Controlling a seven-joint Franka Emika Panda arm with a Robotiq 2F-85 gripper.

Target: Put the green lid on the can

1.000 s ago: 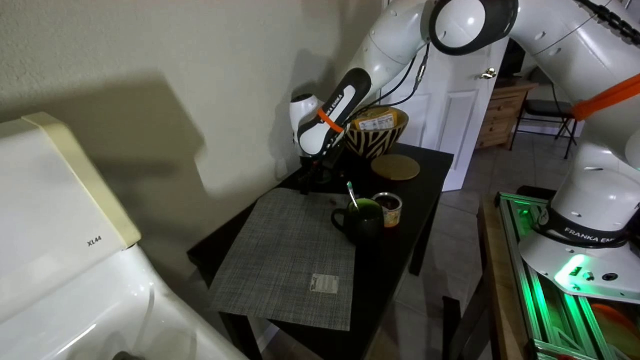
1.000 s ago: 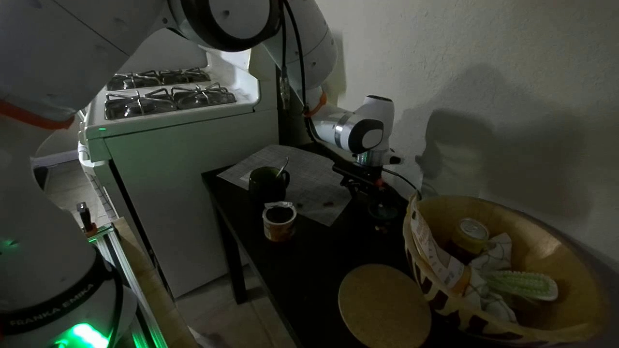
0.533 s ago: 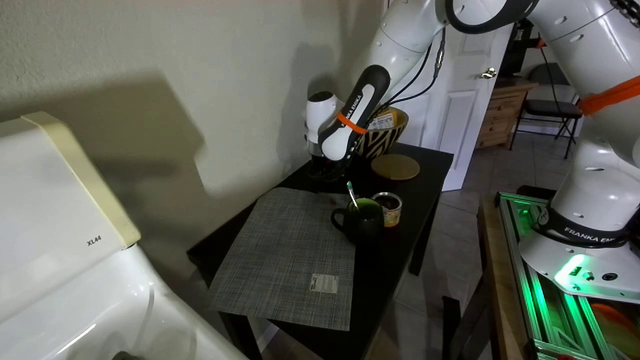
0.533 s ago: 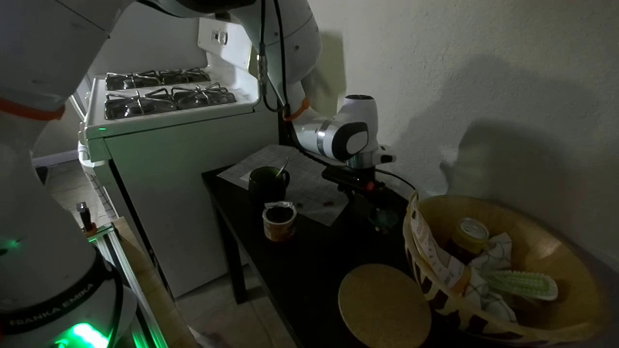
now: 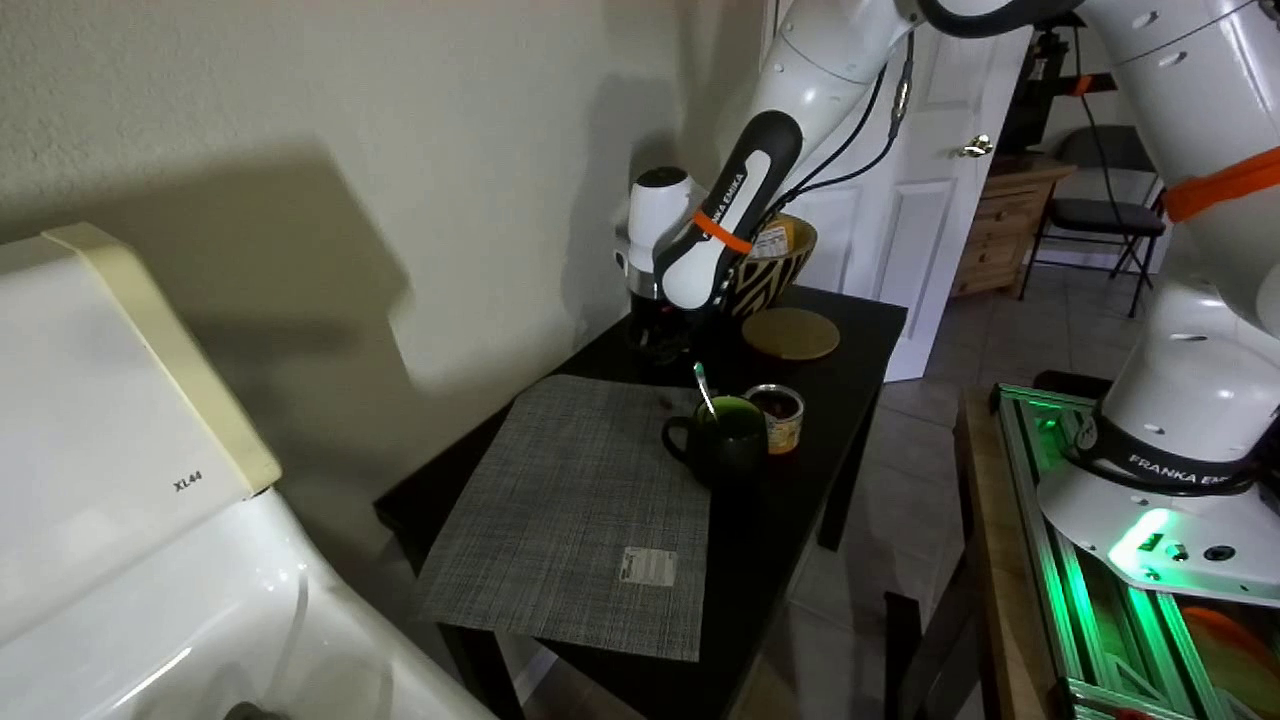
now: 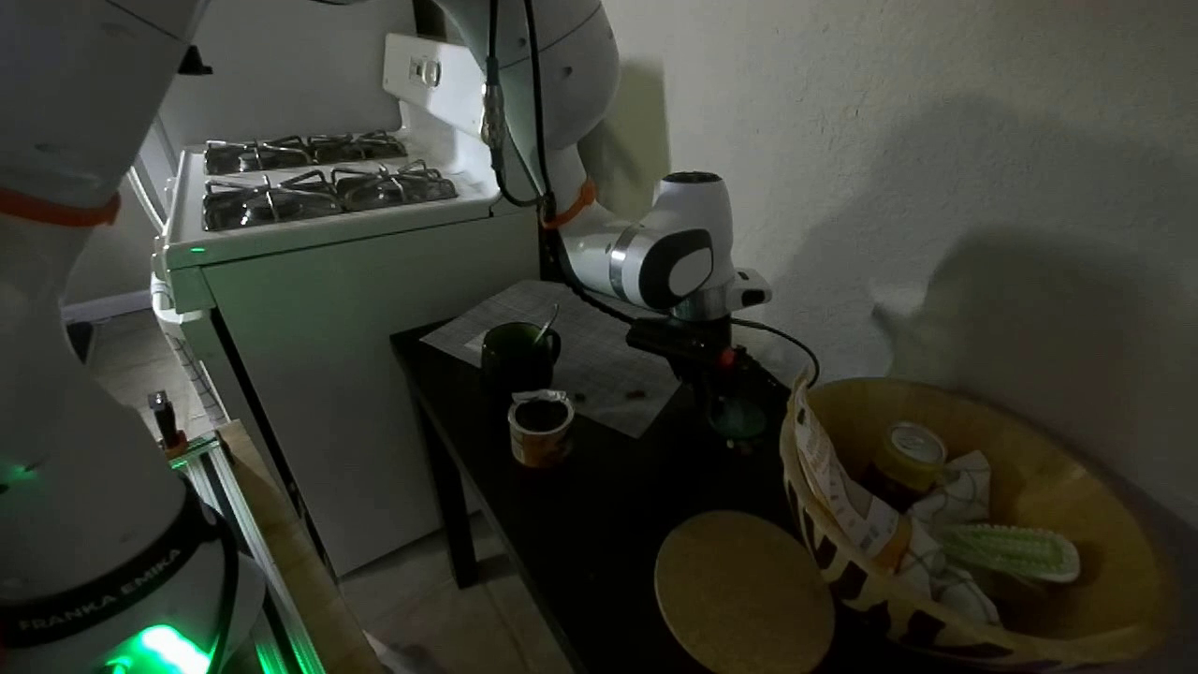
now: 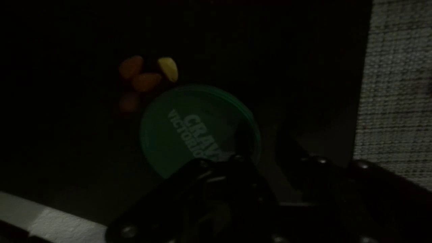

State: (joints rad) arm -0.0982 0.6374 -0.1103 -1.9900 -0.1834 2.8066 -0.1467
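Arm (image 5: 815, 85) glossy white, rounded. Orange bands (image 5: 1222, 187), black cables (image 6: 536, 94), silver wrist ring (image 6: 702, 303). Dark collar (image 6: 98, 594) lettered FRANKA EMIKA. Base (image 5: 1165, 520) lit green. Gripper (image 7: 265, 145) black, small glints.

Black table (image 6: 599, 538) with grey placemat (image 5: 570, 500), dark mug (image 5: 722, 452), can (image 6: 541, 442), green lid (image 7: 179, 135), nut-like pieces (image 7: 146, 82), tan disc (image 6: 744, 594), basket (image 6: 1048, 468)

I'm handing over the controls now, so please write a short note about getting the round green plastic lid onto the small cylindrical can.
The black two-fingered gripper is closing at the edge of the round green plastic lid; contact is too dark to judge.
Lid: on the black rectangular table, beside brown almond-like nuts.
The small cylindrical can stands open-topped on the table, beside the dark round mug.
Done: gripper at the lid.
Left: likely close on the lid, lift it, carry it to the can and seat it.
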